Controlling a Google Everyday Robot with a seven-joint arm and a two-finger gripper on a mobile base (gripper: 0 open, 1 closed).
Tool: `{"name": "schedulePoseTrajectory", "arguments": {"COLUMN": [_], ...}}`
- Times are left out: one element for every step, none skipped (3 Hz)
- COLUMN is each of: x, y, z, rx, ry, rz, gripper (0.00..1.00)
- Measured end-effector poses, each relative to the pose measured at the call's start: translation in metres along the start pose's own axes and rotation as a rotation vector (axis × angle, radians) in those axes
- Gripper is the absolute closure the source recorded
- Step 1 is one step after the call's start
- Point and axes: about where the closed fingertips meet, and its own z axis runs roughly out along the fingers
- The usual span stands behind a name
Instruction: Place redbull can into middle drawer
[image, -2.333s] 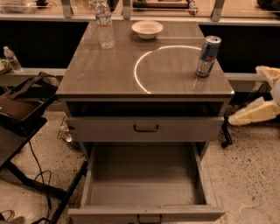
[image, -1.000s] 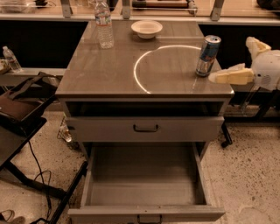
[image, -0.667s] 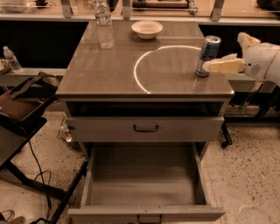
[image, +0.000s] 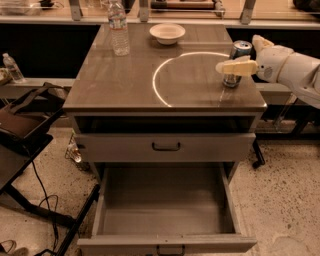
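Observation:
The redbull can (image: 239, 50) stands upright near the right edge of the cabinet top. My gripper (image: 239, 55) reaches in from the right at can height. It is open, with its cream near finger (image: 236, 67) across the can's front and the other finger (image: 260, 42) behind the can. The can's middle is hidden by the near finger. The middle drawer (image: 165, 242) is pulled fully out below, its deep grey tray empty, and its dark handle shows at the bottom edge.
A clear water bottle (image: 119, 31) and a white bowl (image: 167, 33) stand at the back of the cabinet top (image: 125, 80). A shut drawer front (image: 166, 147) sits above the open drawer. A black stand with cables (image: 25, 125) is at the left.
My gripper has come up from low on the right, moved left to the can, and now straddles it. The can, bottle, bowl and drawer have not moved.

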Motion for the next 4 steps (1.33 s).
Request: {"name": "schedulePoseTrajectory", "arguments": {"x": [0.0081,0.0078,0.0076,0.0074], "y": [-0.0034,-0.0007,0.001,0.003], "z": [0.023,0.0278,0.0301,0.0328], "rx": [-0.012,-0.02,-0.023,-0.028], "ry": [-0.011,-0.013,-0.014,-0.015], "rz": [0.016,0.017,0.018,0.018], "gripper": [0.25,0.57,0.8,1.0]}}
